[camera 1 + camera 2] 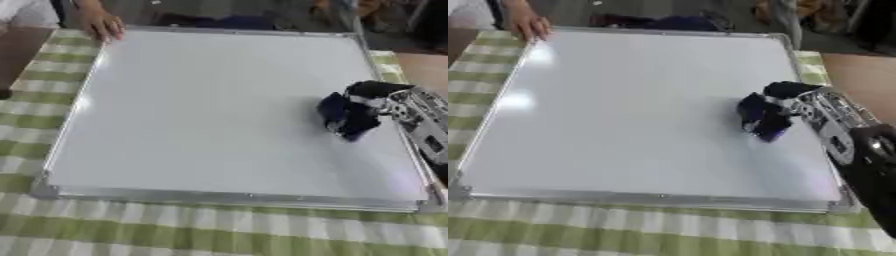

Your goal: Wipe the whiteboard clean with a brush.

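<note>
Dark blue brush (pixel 336 114) sat clutched in the right hand (pixel 367 107), fingers curled round it, pressed to wipe the whiteboard's (pixel 201 105) right side.

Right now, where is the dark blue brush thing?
The dark blue brush is on the right side of the white metal-framed whiteboard, near its right edge, held in the robot's right hand.

- The right arm (pixel 859 150) comes in from the right edge, forearm angled up and inward.
- The right hand (pixel 372 102) faces palm down, fingers curled round a dark blue brush (pixel 337 116) held beneath them.
</note>
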Motion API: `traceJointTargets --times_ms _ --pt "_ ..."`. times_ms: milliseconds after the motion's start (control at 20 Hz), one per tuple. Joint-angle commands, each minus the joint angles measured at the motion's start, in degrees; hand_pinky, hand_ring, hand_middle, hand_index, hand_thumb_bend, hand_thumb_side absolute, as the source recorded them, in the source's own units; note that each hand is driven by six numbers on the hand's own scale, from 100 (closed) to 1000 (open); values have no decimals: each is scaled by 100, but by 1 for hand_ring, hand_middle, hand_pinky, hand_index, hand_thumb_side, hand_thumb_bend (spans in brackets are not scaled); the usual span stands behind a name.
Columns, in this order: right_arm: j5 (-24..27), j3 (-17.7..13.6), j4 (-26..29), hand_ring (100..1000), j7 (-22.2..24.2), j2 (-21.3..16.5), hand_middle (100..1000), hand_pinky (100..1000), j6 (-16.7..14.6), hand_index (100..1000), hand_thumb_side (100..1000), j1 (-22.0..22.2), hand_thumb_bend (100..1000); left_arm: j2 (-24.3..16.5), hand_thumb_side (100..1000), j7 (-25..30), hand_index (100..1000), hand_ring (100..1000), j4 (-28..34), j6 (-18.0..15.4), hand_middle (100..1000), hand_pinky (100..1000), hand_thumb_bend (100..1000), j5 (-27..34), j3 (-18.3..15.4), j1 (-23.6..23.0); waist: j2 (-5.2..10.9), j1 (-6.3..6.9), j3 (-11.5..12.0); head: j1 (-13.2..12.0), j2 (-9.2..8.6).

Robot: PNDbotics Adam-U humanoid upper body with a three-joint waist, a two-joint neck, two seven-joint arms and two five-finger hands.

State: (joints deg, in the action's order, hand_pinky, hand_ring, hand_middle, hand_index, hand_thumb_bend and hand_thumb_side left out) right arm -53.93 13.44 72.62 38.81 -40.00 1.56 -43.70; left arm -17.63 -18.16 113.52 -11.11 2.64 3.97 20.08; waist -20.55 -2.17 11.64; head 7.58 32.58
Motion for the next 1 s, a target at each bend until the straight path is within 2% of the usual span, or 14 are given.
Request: traceJointTargets --times_ms 50,500,800,1000 --pt "9 75 -152 707 70 -86 472 577 -34 666 652 61 100 -96 1000 24 685 798 107 -10 783 636 157 -3 -9 57 59 34 -6 -19 -66" --pt "473 390 353 691 432 -29 456 570 -230 654 656 90 100 -92 1000 26 684 797 107 -12 782 636 162 8 -7 67 113 20 -20 -6 -58" --pt "654 646 844 672 646 153 436 561 -308 642 653 10 100 -86 1000 28 684 797 107 -8 781 636 166 17 -6 61 181 10 -59 11 -23" --pt "665 754 943 667 749 344 427 557 -298 638 647 -85 100 -78 1000 32 684 796 107 -5 781 636 167 23 -3 56 217 1 -55 47 -25"
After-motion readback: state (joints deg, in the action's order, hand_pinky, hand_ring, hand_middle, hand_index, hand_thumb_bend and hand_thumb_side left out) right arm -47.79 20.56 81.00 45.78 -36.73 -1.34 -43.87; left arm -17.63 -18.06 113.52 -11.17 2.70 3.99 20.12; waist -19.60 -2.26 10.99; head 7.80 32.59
